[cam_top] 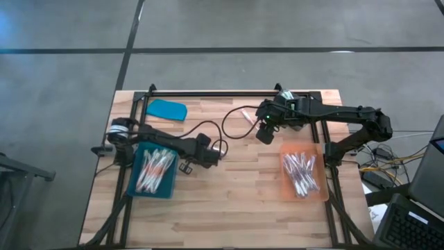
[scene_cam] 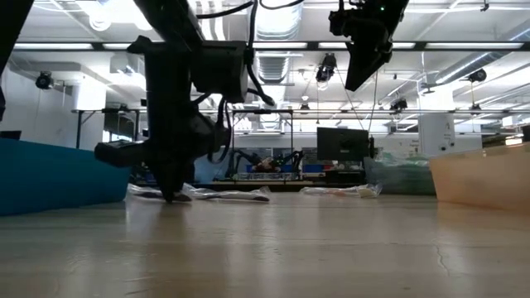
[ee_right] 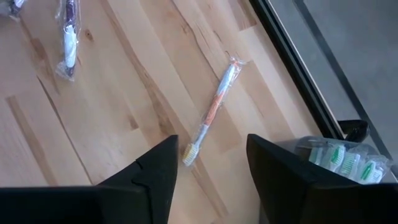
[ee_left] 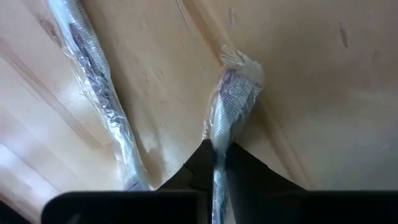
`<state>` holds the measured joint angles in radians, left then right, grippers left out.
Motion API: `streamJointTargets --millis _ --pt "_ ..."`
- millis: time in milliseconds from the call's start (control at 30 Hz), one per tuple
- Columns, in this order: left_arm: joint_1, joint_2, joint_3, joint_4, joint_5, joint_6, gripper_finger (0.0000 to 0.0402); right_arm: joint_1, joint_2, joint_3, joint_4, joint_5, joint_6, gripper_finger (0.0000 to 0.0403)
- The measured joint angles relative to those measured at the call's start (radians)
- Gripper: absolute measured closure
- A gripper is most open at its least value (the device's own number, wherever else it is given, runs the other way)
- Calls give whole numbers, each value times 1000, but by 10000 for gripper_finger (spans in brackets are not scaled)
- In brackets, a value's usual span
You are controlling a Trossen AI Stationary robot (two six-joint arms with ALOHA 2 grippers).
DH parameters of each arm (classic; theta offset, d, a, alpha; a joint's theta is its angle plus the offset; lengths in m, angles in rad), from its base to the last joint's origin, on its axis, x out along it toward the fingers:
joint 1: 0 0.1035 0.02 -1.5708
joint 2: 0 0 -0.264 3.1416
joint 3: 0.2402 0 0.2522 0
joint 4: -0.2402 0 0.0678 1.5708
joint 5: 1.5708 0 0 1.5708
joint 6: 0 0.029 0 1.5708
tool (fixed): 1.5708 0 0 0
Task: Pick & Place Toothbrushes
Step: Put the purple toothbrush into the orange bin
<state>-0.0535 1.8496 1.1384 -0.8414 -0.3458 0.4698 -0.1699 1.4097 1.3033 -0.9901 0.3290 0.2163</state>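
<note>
Dark fingers of your left pincer sit closed down on a wrapped brush lying on the table, just beside the blue tray; another wrapped one lies alongside. Right pincer hangs open above an orange brush near the far edge. More brushes fill the blue tray and the orange tray. Judge them light, stiff and thin, with crinkly, slippery film: take hold mid-handle, across the shaft, not by loose wrap ends. Table is smooth pale wood, so pieces may skate when nudged. Beyond it, a lit workshop with benches and monitors.
</note>
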Motion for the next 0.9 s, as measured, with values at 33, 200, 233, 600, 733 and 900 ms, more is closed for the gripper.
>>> streamJointTargets --millis 33,200,233,600,733,900 --pt "-5 0 5 -14 -12 -3 371 0 0 0 0 0 -4 222" --pt "-45 -10 43 -110 -57 -63 377 0 0 0 0 0 -7 236" --pt "-59 -15 51 -120 -58 -73 378 0 0 0 0 0 -7 238" --pt "-276 -19 144 -94 -266 -38 378 0 0 0 0 2 -6 256" --pt "-338 -21 153 20 -418 62 378 0 0 0 0 2 33 262" --pt "-363 -21 151 204 -517 205 378 0 0 0 0 -8 82 269"
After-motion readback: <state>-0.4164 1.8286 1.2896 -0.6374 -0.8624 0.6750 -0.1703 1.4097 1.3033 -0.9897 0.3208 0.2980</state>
